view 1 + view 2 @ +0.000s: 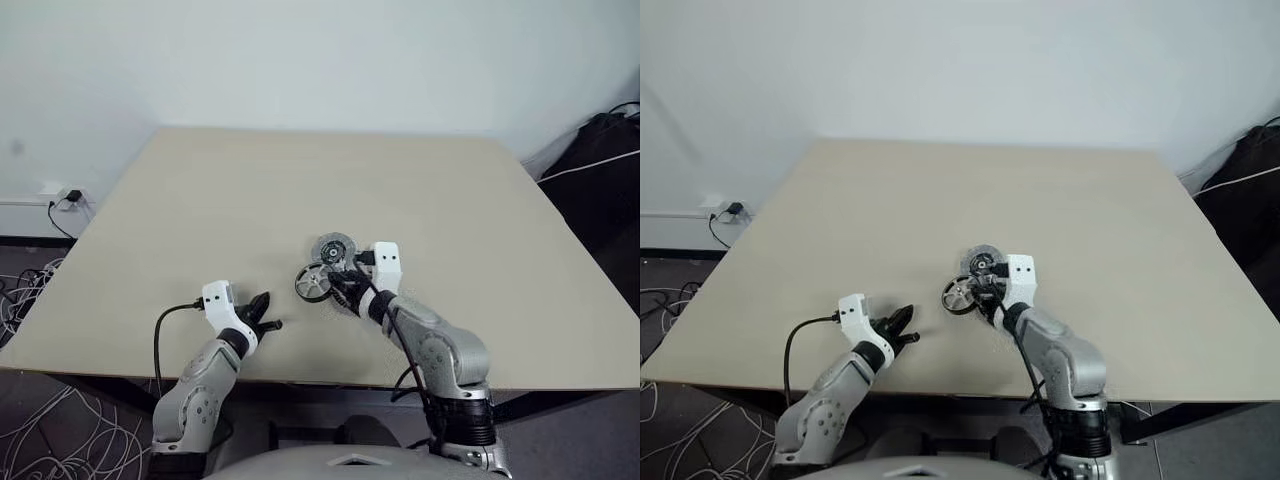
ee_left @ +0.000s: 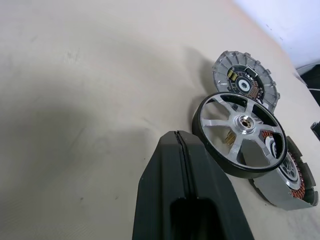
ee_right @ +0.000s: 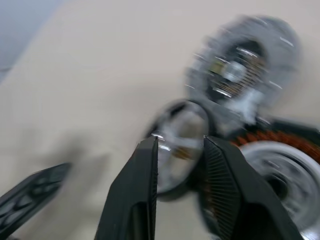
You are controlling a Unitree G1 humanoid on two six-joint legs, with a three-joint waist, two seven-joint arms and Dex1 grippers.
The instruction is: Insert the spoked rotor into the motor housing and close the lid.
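in the left eye view the left gripper (image 1: 266,318) lay low on the table (image 1: 200,200) near its front edge, fingers pressed together and holding nothing. the right gripper (image 1: 343,285) sat over a cluster of parts near the table's middle front; the spoked rotor (image 1: 313,284) stood tilted on its rim just beside it, and the lid (image 1: 333,248) lay just behind.

in the left wrist view the closed fingers (image 2: 185,200) pointed toward the rotor, which leaned on edge against the motor housing (image 2: 295,185), copper windings showing at the housing's rim. the lid lay flat beyond them, ribbed face up with a dark centre.

in the right wrist view the right fingers (image 3: 135,200) stood parted with a gap between them, gripping nothing, the rotor just past their tips.
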